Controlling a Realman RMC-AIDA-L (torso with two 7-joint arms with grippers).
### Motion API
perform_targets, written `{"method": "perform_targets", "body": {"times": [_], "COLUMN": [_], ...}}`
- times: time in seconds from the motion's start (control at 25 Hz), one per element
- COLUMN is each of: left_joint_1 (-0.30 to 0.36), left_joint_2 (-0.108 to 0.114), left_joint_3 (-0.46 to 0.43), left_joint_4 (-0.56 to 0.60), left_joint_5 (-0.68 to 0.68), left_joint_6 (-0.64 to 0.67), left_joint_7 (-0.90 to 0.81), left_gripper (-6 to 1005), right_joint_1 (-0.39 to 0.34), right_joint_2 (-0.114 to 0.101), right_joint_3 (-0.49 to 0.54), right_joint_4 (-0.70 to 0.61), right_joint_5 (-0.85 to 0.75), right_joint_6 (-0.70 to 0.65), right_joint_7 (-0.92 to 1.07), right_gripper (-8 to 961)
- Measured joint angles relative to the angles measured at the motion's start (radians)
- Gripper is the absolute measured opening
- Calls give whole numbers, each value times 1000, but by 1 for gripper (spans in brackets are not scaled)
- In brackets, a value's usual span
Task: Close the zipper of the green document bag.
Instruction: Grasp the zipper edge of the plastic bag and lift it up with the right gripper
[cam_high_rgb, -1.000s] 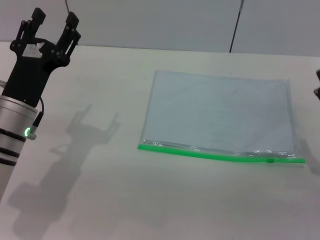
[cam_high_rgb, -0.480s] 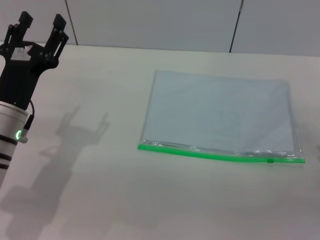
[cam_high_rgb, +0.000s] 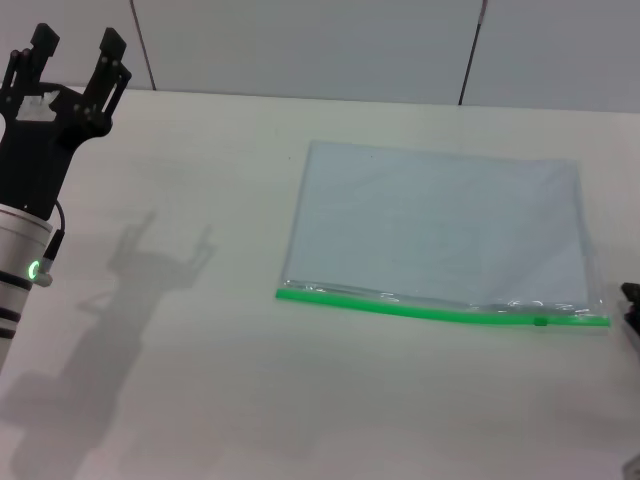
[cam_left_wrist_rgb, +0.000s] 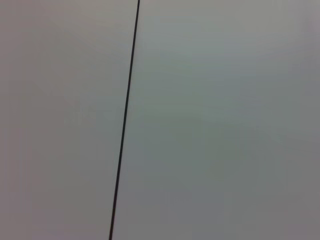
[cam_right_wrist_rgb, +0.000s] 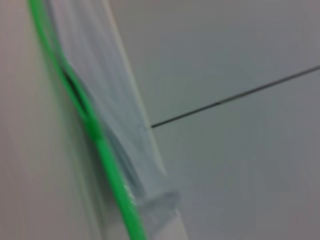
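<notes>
From the head, the green document bag (cam_high_rgb: 440, 235) lies flat on the bench (cam_high_rgb: 200, 380), its zipper (cam_high_rgb: 440, 311) running left to right along the near edge, slider toward the right; the left pincer (cam_high_rgb: 72, 60) – fingers spread – hangs well off to the left; the right pincer (cam_high_rgb: 632, 300) barely shows at the right edge, far nearer the slider, its fingers' state I cannot tell. The left wrist sees nothing of the bag; the right wrist looks along the zipper from close by.

Bare lab-like test bench: plain white table (cam_high_rgb: 250, 400), grey panelled wall (cam_high_rgb: 300, 45).
</notes>
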Motion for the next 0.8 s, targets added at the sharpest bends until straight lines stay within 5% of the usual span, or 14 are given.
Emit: {"method": "perform_targets", "body": {"times": [0.8], "left_joint_1": [0], "left_joint_2": [0], "left_joint_3": [0], "left_joint_4": [-1], "left_joint_5": [-3], "left_joint_6": [0], "left_joint_7": [0], "left_gripper": [785], "right_joint_1": [5], "right_joint_2": [0], "right_joint_3": [-110], "right_joint_4": [-109], "right_joint_5": [-1], "right_joint_6": [58], "right_joint_7": [-88], "right_gripper": [822]}}
